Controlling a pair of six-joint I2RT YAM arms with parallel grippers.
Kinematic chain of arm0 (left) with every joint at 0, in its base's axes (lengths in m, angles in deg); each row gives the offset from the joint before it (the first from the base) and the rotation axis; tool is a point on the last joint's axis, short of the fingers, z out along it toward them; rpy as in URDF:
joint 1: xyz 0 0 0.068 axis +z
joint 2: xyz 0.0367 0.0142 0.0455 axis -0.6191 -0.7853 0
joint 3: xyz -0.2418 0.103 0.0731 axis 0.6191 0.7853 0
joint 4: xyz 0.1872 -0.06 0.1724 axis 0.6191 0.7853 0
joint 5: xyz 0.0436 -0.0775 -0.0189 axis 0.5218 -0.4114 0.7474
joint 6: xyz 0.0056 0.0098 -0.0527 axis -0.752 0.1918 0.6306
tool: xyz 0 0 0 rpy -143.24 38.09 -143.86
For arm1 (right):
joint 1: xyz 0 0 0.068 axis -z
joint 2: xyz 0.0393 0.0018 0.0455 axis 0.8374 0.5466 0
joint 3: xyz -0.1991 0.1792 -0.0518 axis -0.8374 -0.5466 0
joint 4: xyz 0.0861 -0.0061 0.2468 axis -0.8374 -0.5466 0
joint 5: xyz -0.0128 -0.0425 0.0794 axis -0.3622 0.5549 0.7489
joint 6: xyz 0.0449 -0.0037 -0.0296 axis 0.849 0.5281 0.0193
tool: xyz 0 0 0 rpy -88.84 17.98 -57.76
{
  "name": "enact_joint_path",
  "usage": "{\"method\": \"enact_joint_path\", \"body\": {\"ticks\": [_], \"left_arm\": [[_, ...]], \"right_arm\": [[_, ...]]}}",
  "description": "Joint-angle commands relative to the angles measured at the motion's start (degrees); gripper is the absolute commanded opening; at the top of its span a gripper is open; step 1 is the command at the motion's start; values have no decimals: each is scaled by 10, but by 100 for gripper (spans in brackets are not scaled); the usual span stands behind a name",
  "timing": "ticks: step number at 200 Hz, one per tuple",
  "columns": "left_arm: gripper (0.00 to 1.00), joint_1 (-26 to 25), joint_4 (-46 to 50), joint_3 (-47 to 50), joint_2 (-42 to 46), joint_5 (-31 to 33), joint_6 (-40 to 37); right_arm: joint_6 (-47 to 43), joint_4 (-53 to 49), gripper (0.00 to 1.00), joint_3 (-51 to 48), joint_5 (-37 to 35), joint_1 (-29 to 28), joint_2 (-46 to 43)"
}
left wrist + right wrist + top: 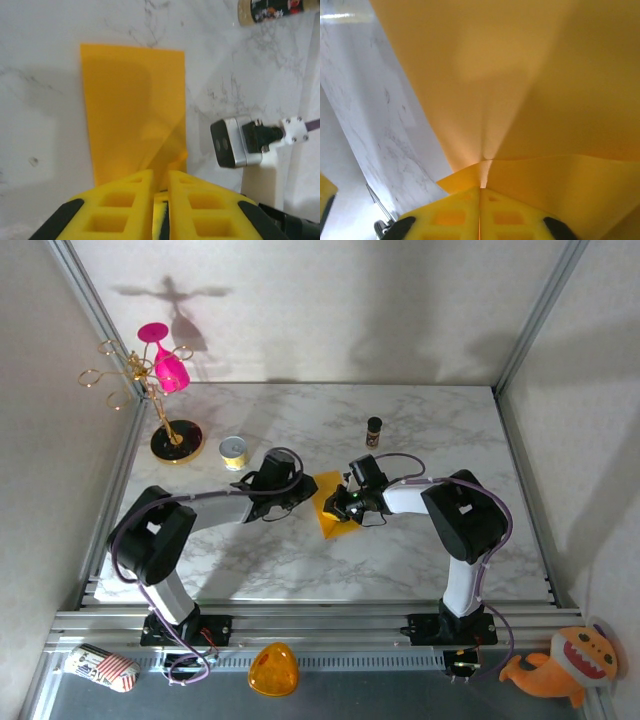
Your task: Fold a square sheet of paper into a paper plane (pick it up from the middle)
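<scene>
In the middle of the marble table [420,550], the orange-yellow sheet of paper [333,510] lies between the two arms; the left gripper [160,176] has its jaws nearly together, empty above the sheet; the right gripper [481,188], on the other side, is pinched tight on the paper, raising a small crease.

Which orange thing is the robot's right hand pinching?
The flat paper sheet, held by the right gripper; the shiny dome and plush toy sit untouched.
</scene>
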Motion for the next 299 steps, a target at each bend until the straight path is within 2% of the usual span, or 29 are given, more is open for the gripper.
{"method": "enact_joint_path", "body": {"ticks": [1,58,156,245,299], "left_arm": [[11,-16,11,0,-17,-14,7],[0,-35,30,-8,-47,-17,10],[0,-40,72,-16,-72,10,-8],[0,-39,134,-42,-86,46,-59],[0,-35,155,-65,-93,38,-119]], "right_arm": [[-4,-56,2,-8,-23,-4,21],[-7,-69,0,-3,-23,-4,26],[-2,-56,0,-5,-19,-4,17],[6,18,2,-2,17,2,-40],[-76,-14,4,-12,-15,24,-66]]}}
